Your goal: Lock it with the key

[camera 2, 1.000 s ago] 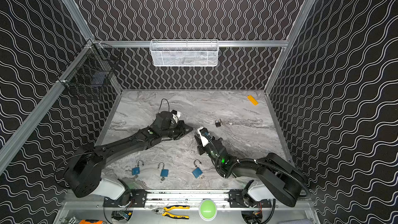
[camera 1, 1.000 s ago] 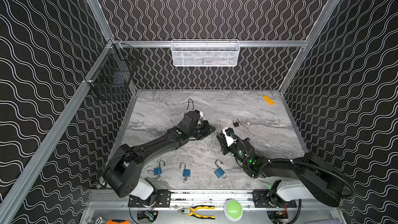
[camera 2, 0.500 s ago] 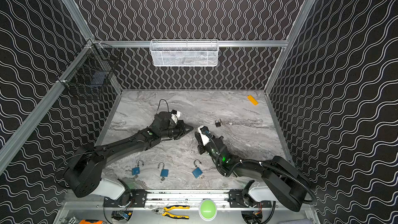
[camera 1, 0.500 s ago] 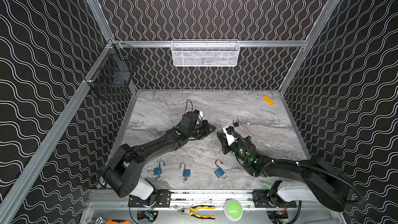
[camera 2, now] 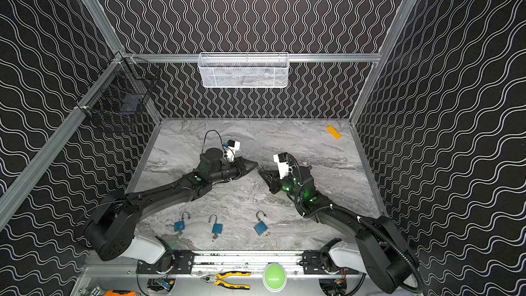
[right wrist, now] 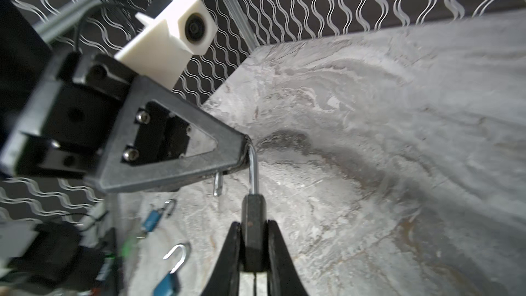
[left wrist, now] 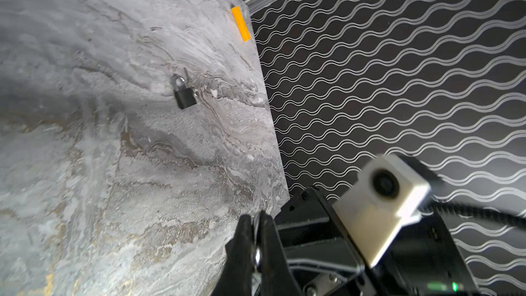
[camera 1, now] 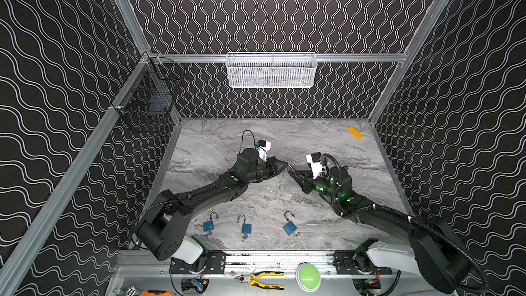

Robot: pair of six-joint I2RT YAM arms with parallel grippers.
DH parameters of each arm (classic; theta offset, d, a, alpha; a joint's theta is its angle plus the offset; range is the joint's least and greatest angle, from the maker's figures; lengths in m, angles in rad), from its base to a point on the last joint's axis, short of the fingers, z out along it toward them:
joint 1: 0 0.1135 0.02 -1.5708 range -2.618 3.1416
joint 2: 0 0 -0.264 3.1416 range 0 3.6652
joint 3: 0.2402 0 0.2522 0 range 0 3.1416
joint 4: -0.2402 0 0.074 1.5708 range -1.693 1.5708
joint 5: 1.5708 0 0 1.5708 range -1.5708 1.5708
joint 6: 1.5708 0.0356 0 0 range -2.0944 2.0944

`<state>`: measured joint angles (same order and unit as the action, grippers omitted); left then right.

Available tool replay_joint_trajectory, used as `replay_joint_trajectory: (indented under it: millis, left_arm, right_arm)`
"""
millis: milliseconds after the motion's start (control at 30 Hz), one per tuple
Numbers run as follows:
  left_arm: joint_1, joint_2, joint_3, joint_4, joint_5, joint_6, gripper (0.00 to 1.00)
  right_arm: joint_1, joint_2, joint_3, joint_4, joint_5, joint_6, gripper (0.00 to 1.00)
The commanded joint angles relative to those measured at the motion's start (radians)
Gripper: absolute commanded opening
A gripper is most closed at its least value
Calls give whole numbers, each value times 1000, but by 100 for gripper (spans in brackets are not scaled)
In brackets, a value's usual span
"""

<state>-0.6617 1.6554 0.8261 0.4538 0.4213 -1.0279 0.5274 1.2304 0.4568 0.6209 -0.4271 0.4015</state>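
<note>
Robot lab cell: alu-frame box w/ wavy black walls, marble-look desk, left arm + right arm based at 6 o'clock, pliers + green button there, mesh basket at 12.

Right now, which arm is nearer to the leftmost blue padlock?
Left. The left arm passes just behind the leftmost blue padlock; the right arm lies far to its right.

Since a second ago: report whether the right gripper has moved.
Yes. The right gripper has drawn away from the nearest blue padlock, toward the back wall.
</note>
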Motion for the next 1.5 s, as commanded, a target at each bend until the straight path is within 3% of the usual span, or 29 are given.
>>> replay_joint_trajectory:
  millis: [0, 200, 467, 933, 1200, 1467]
  left_arm:
    - [-1, 17, -2, 1, 18, 107, 0]
    - [0, 49, -18, 87, 42, 123, 0]
    - [0, 133, -36, 252, 85, 89, 0]
    - [-4, 187, -34, 292, 97, 100, 0]
    - [-31, 193, -26, 278, 97, 117, 0]
    - [-51, 183, -33, 288, 111, 99, 0]
  right_arm:
    - [-53, -2, 24, 103, -181, 197, 0]
    - [-120, -7, 53, 105, -327, 343, 0]
    - [-181, 6, 36, 157, -391, 446, 0]
    - [-189, -6, 80, 79, -420, 493, 0]
    - [-195, 30, 72, 214, -450, 589, 0]
    - [-199, 45, 86, 170, -414, 537, 0]
